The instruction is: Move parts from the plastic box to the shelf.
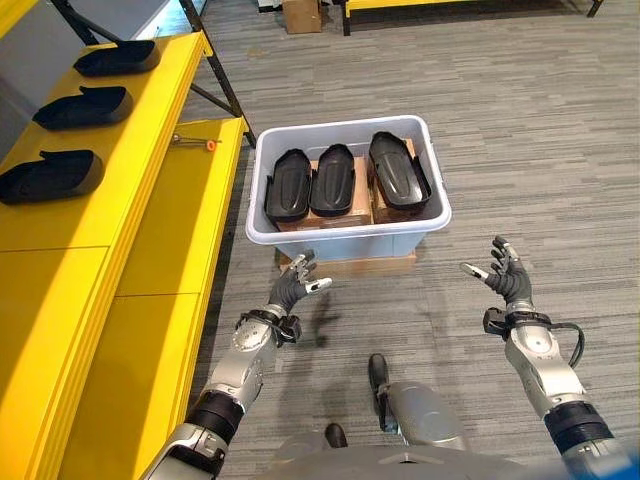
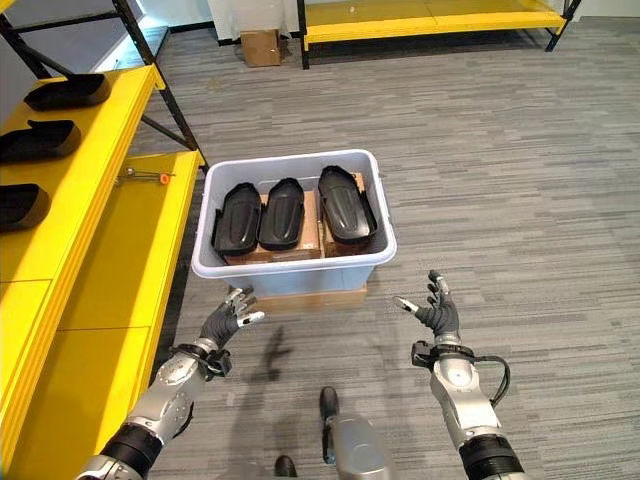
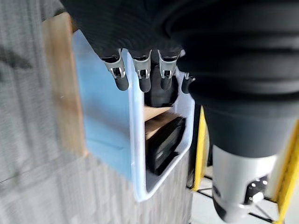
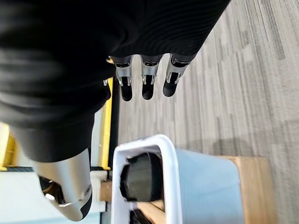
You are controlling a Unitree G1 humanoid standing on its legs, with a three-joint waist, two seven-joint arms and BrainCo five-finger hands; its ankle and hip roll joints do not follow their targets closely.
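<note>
Black moulded parts [image 1: 345,180], three of them, are seen lying side by side in the plastic box [image 1: 348,235], long axes pointing away from the robot. The box sits straight ahead on a brown base. Left robot hand [image 1: 292,287] is held just short of the near wall, fingers spread, empty. Right robot hand [image 1: 505,273] is likewise spread, farther out. The left one is judged nearer. The yellow shelf [image 1: 150,210] lies to the left, three parts already on it.

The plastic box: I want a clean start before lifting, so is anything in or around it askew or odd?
Mostly tidy. Three black parts lie side by side in the plastic box. One oddity: a small orange-tipped tool lies loose on the lower yellow shelf.
</note>
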